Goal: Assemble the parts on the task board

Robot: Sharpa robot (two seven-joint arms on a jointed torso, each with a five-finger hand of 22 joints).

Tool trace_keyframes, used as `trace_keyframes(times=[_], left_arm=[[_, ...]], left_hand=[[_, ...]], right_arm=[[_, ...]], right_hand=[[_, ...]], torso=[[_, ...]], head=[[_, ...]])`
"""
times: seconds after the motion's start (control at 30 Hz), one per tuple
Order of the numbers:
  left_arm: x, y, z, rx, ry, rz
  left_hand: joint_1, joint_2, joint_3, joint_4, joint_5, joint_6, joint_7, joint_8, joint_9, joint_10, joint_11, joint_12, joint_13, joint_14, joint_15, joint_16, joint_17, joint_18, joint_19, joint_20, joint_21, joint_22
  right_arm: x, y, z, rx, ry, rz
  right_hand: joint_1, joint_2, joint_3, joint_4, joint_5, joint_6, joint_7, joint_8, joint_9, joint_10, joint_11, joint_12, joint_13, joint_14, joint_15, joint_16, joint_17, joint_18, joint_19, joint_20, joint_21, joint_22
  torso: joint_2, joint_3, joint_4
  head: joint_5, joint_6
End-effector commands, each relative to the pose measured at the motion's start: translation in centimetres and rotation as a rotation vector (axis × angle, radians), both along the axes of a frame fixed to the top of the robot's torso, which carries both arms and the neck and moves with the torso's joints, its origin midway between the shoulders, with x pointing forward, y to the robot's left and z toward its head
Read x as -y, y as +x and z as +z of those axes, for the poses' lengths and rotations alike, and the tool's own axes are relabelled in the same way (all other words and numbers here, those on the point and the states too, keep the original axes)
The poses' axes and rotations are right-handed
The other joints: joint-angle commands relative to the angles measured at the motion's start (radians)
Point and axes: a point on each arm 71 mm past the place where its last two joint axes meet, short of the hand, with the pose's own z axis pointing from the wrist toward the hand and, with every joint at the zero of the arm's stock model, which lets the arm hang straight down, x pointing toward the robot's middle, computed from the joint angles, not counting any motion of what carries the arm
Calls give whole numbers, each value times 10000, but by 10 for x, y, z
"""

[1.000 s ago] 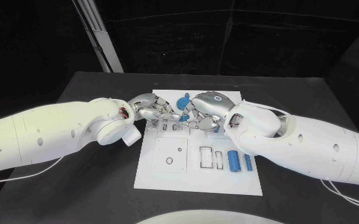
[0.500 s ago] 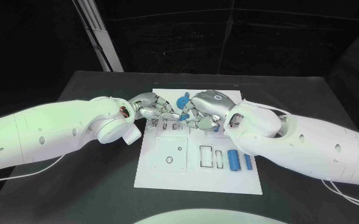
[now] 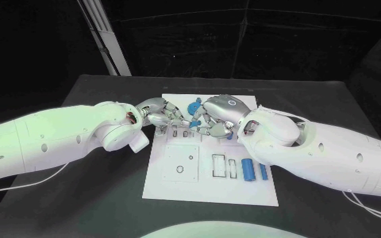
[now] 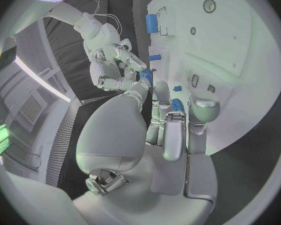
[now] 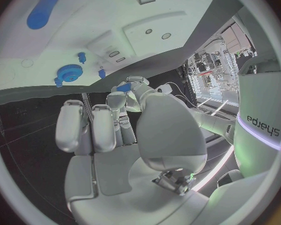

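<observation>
the task board point(image 3: 208, 185) lies in the middle of the black table point(image 3: 95, 205), with two blue cylinders point(image 3: 248, 169) near its right edge and a blue gear point(image 3: 194, 106) at its far end. above the far half, the right hand point(image 3: 213, 118) pinches a small blue part point(image 3: 194, 123) between thumb and fingertip. the left hand point(image 3: 159, 114) sits close beside it, fingers curled; whether it holds anything, i cannot tell.
</observation>
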Motion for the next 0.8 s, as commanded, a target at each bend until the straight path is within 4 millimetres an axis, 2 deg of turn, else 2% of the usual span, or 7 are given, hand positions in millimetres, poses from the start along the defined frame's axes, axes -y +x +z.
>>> trace_keyframes(times=[0.03, 0.8], left_arm=[[0, -1, -1, -126, 116, -105], [1, 0, -1, -102, 146, -22]], left_hand=[[99, -21, 34, 5, 33, 62, 18, -34, -12, 15, -37, -54, -13, 756, -64, 34, 1419, -163, 58, -21, 30, 5], [113, -24, 71, -16, 31, 71, 19, -41, -21, 16, -35, -66, -15, 756, -64, 34, 1421, -163, 56, -23, 31, 8]], right_arm=[[-2, -2, 6, 372, 403, 101], [-8, -6, 9, 396, 509, 369]], right_hand=[[65, 84, 49, 8, 79, 286, -218, 39, 11, 65, -19, 45, 7, 455, -67, 54, 24, -108, 60, -12, 63, 8], [87, 80, 75, 4, 128, 327, -240, 63, 16, 149, -35, 157, 142, 454, -80, 43, 11, -110, 70, -22, 71, 23]], torso=[[-3, -4, 1], [4, -3, 6]], head=[[11, -5], [53, -49]])
